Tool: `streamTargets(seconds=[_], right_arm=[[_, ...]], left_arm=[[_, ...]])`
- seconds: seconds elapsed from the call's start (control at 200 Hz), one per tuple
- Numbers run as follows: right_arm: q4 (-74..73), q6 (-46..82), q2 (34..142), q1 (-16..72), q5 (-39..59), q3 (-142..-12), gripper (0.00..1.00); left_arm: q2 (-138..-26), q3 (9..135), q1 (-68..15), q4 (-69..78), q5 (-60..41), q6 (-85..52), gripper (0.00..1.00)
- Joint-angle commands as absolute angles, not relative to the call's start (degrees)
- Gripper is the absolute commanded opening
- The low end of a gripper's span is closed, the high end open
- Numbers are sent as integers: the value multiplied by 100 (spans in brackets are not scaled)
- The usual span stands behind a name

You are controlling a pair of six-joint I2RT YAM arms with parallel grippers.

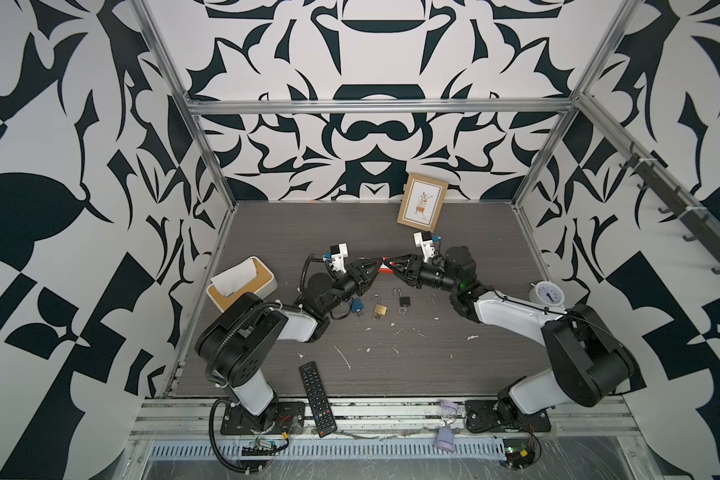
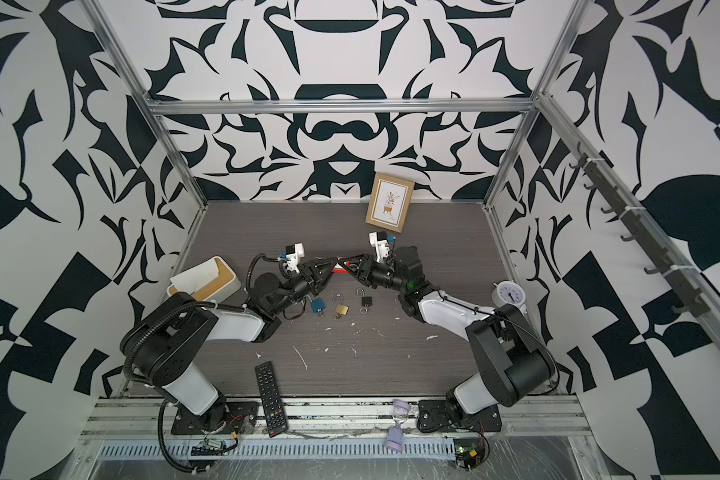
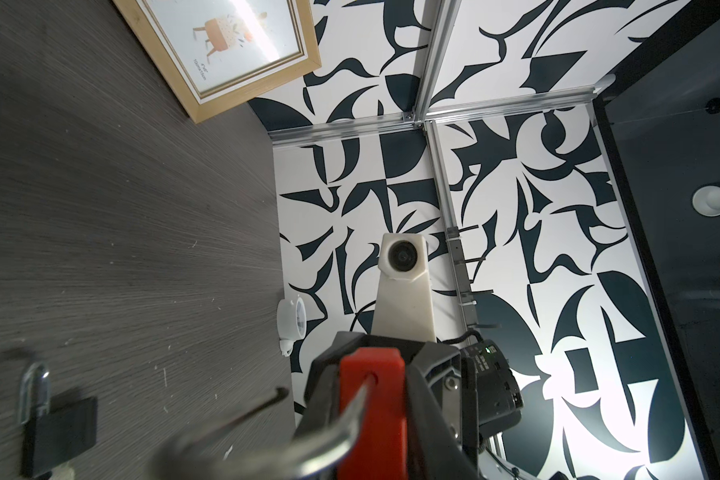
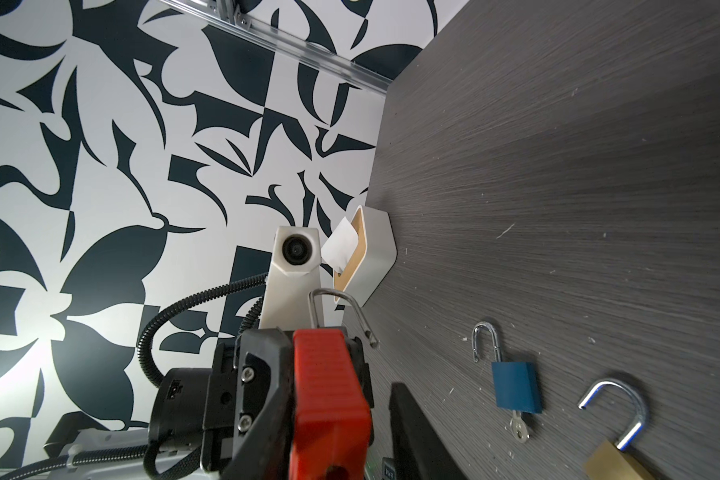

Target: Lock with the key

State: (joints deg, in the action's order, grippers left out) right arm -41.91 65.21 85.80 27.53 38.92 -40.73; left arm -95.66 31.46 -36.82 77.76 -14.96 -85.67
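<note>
Red marks your target: the red padlock point(image 4: 329, 395) hangs in the air over the middle of the bench point(image 1: 308, 232), between your two grippers, which meet tip to tip in both top views. Your left gripper point(image 1: 377, 266) reaches in from the left and is clamped on the lock's body. The left wrist view shows its black fingers pressed against both sides of the red casing. The steel shackle point(image 4: 336, 309) points toward your left arm and is swung open, with one leg free.

Your right gripper point(image 1: 395, 266) reaches in from the right, its fingers flanking the other end of the body. One black finger point(image 4: 412, 436) stands with a sliver of gap beside the red. That gripper is not clamped on the lock and only brackets it. Blur hides whether a key sits in this lock.

Just nearer than the grippers, three more locks lie in a row on the bench, each with its shackle open. The blue padlock point(image 1: 356, 305) is on the left, the brass padlock point(image 1: 380, 309) in the middle and the black padlock point(image 1: 405, 300) on the right. A small key point(image 4: 518, 430) sticks out of the blue one.

The tissue box point(image 1: 262, 274) sits at the left edge and the picture frame point(image 1: 422, 203) leans on the far wall. The white clock point(image 1: 548, 293) stands at the right, and the remote point(image 1: 314, 399) lies at the near edge.
</note>
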Motion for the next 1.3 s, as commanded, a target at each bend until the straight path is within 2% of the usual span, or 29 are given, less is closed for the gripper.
streamTargets(seconds=[0.0,0.075,0.15,0.27,0.345,0.365,0.39,0.41,0.445,0.455,0.47,0.61,0.725,0.895,0.99,1.065,1.295], right_arm=[[-4599,6633,8498,2804,3990,-4100,36],[-4660,6679,8509,2804,4007,-4126,33],[-4692,6719,8512,2804,4016,-4131,26],[-4737,6805,8505,2804,4048,-4130,0],[-4705,6829,8497,2804,4103,-4131,0],[-4702,6842,8490,2787,4125,-4141,0],[-4662,6854,8474,2768,4137,-4147,0],[-4568,6859,8458,2744,4142,-4160,0],[-4349,6825,8418,2698,4177,-4216,0],[-4280,6815,8402,2680,4182,-4236,0],[-4167,6804,8377,2654,4199,-4255,0],[-3169,6652,8175,2212,4540,-4526,0],[-3557,7190,8130,1741,5004,-4515,0],[-3857,8005,8217,1426,5700,-4624,0],[-4156,8615,8326,1371,6042,-4627,0],[-4482,8998,8335,1371,6205,-4614,0],[-4350,8973,8117,1380,7038,-4757,0]], left_arm=[[-9632,3335,-3753,8155,-1582,-8615,0],[-9666,3357,-3775,8156,-1595,-8620,0],[-9702,3372,-3797,8156,-1591,-8616,0],[-9757,3358,-3797,8150,-1601,-8611,0],[-9793,3348,-3760,8109,-1664,-8585,0],[-9799,3348,-3726,8084,-1716,-8575,14],[-9800,3337,-3678,8050,-1794,-8558,41],[-9804,3331,-3629,8019,-1878,-8530,59],[-9781,3318,-3508,7902,-2097,-8491,81],[-9761,3310,-3465,7847,-2125,-8473,95],[-9748,3292,-3404,7773,-2242,-8439,100],[-9228,2953,-2755,6792,-2903,-7915,99],[-8510,2848,-2531,5576,-3268,-6985,99],[-6996,2813,-2574,3525,-2804,-5044,99],[-6416,2744,-2633,3130,-2293,-4044,99],[-6307,2833,-2630,2931,-2318,-3529,99],[-6681,2696,-2648,4099,-3191,-3255,99]])
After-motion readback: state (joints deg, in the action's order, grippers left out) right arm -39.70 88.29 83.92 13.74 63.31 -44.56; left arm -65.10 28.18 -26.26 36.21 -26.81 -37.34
